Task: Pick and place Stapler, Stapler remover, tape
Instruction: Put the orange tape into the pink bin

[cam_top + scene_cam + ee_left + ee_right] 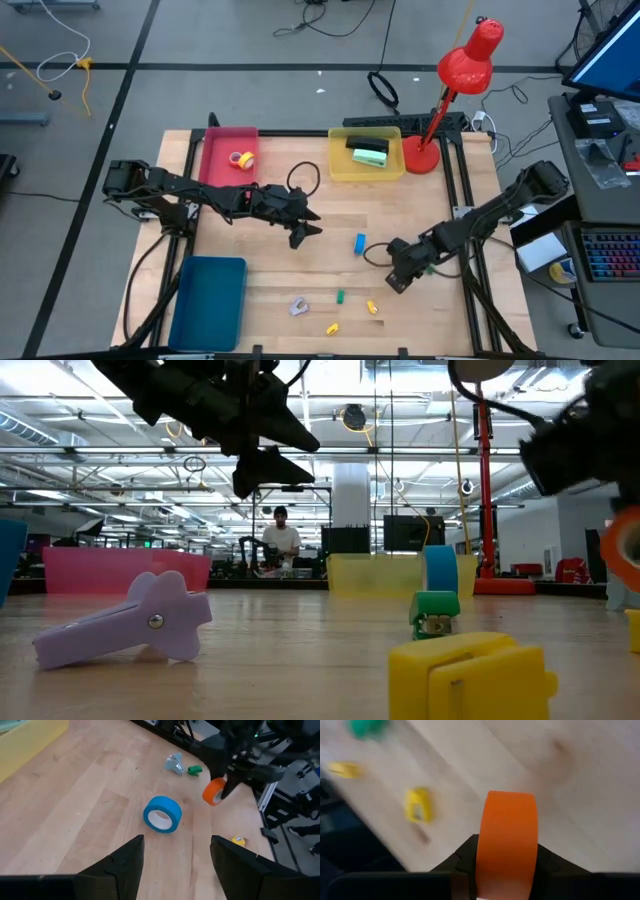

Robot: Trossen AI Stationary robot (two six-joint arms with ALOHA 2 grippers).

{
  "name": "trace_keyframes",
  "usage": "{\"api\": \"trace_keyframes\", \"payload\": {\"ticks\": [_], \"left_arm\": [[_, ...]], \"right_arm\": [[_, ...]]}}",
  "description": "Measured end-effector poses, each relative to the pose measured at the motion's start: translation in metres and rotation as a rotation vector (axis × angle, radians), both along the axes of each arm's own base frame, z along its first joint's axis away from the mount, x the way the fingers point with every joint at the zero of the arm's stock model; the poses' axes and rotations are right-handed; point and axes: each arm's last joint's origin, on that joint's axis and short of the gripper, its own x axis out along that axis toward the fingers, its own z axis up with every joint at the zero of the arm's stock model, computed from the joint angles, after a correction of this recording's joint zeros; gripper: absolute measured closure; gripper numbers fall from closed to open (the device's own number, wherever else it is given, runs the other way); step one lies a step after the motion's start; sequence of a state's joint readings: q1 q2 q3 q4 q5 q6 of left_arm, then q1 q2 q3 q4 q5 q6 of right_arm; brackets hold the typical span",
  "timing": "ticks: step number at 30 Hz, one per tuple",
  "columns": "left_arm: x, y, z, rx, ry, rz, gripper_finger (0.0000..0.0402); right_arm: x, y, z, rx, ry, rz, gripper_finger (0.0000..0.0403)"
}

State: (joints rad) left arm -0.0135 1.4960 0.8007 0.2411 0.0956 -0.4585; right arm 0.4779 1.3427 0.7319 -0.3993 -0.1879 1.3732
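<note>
Orange ring-shaped tape roll (509,840) sits pinched between my right gripper (505,862) fingers, low right of centre in the high view, near the table's right rail. It looks at or just off the wood; I cannot tell which.

Blue tape roll (360,243) stands free on the table, mid-frame, between the two arms. Left gripper (305,226) hovers just left of it, fingers spread, nothing in them.

Done, as I judge it: yellow and red tape rolls lie in the pink tray (214,165), upper left; a black stapler and a mint-green one lie in the yellow tray (340,170), upper centre.

Left: the orange roll in hand, the blue roll, the lilac plastic staple remover (299,306) at bottom centre, and the small green and yellow staplers or removers. Teal tray (208,300), lower left, holds nothing visible. Red roll is already in the pink tray.
</note>
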Motion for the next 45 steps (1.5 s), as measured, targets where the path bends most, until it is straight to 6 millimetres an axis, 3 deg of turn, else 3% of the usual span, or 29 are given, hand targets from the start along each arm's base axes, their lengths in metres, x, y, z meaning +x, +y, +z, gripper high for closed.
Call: {"api": "trace_keyframes", "payload": {"ticks": [7, 14, 22, 32, 45], "left_arm": [[0.001, -0.001, 0.002, -0.06, -0.015, -0.005, 0.0176], [0.006, -0.004, 0.018, -0.133, -0.177, -0.103, 0.0176], [0.008, -0.005, 0.029, -0.176, -0.281, -0.12, 0.0176], [0.008, 0.0, 0.028, -0.185, -0.273, -0.06, 0.0176], [0.008, 0.003, 0.028, -0.168, -0.278, 0.011, 0.0176]], "right_arm": [[0.012, -0.028, 0.034, 0.0, -0.29, -0.08, 0.0315], [0.034, -0.069, 0.069, -0.076, -0.686, -0.194, 0.0315], [0.058, -0.091, 0.083, -0.121, -0.965, -0.25, 0.0315], [0.078, -0.095, 0.069, -0.047, -0.994, -0.263, 0.0315], [0.079, -0.096, 0.073, -0.007, -1.036, -0.272, 0.0315]]}}
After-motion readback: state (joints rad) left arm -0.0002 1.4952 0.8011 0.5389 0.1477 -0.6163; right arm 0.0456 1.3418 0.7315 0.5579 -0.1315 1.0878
